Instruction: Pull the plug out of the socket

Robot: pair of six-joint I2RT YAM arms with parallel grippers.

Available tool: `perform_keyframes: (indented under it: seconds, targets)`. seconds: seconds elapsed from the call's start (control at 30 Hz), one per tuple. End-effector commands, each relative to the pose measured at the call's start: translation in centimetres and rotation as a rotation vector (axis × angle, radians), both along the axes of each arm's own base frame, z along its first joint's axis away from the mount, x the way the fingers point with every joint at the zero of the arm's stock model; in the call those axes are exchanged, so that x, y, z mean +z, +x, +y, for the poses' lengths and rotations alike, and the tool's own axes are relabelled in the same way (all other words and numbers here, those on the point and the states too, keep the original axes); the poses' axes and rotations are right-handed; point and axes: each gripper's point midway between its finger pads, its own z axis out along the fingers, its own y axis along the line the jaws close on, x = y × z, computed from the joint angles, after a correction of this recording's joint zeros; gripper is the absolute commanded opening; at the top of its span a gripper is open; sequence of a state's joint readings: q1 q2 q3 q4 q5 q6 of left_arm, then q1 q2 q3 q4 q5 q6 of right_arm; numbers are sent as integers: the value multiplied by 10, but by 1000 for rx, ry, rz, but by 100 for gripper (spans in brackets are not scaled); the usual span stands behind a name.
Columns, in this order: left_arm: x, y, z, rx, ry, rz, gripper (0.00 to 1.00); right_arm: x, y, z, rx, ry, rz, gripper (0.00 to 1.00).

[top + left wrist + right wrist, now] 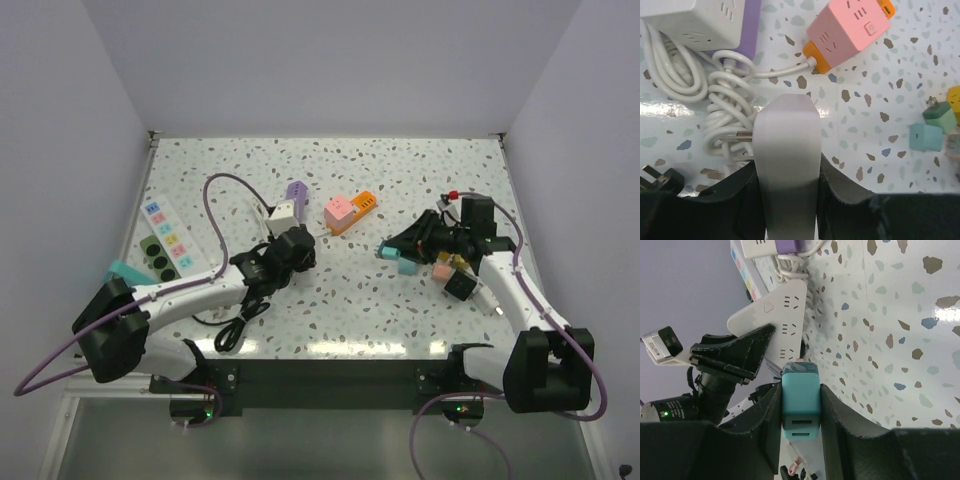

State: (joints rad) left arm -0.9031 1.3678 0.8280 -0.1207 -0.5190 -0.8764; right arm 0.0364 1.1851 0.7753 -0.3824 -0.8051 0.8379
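Speckled surface [400, 180]: I see L gripper [787, 167] pinching white power strip [787, 315], R gripper [800, 390] clamped on teal plug [800, 410], plug unplugged.

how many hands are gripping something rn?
2. The left hand, centre of the top view, is shut on the white power strip; the right hand, just to its right, is shut on the teal plug. Neither is hidden.

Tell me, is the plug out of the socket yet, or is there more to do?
Looks nearly done. The teal plug, clamped in the right gripper, seems clear of the white power strip that the left gripper holds; the top view shows the two grippers apart. In hand: both grips. Left: perhaps only setting them down.
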Motion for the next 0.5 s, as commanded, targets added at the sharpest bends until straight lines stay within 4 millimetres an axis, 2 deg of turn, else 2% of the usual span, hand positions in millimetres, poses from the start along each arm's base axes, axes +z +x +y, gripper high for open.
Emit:
perform_keyframes:
  seconds: [0.0, 0.07, 0.1, 0.13, 0.17, 0.23, 0.27, 0.33, 0.37, 0.43, 0.47]
  targets:
    - [31, 10, 17, 75, 61, -75, 0, 16, 4, -2, 3, -6, -42, 0]
    - [49, 12, 18, 76, 38, -113, 0, 11, 7, -11, -24, -86, -19, 0]
    - [66, 11, 23, 84, 11, -150, 0, -7, 18, -32, -81, -247, -31, 0]
    - [76, 11, 29, 93, 22, -173, 0, -24, 7, -48, -104, -358, 66, 0]
    - [82, 18, 46, 139, 36, -189, 0, -33, 15, -65, -134, -469, 103, 0]
    - [90, 25, 74, 193, 49, -187, 0, -54, 12, -105, -183, -704, 185, 0]
    - [86, 36, 103, 244, 85, -165, 0, -57, 16, -111, -187, -742, 191, 0]
    - [85, 43, 137, 286, 137, -148, 0, -69, 23, -120, -185, -792, 210, 0]
    - [84, 53, 164, 332, 141, -134, 0, -71, 26, -121, -184, -802, 208, 0]
    - [81, 64, 194, 390, 174, -107, 0, -83, 31, -123, -176, -815, 236, 0]
    - [70, 72, 219, 430, 201, -60, 0, -86, 34, -125, -177, -824, 240, 0]
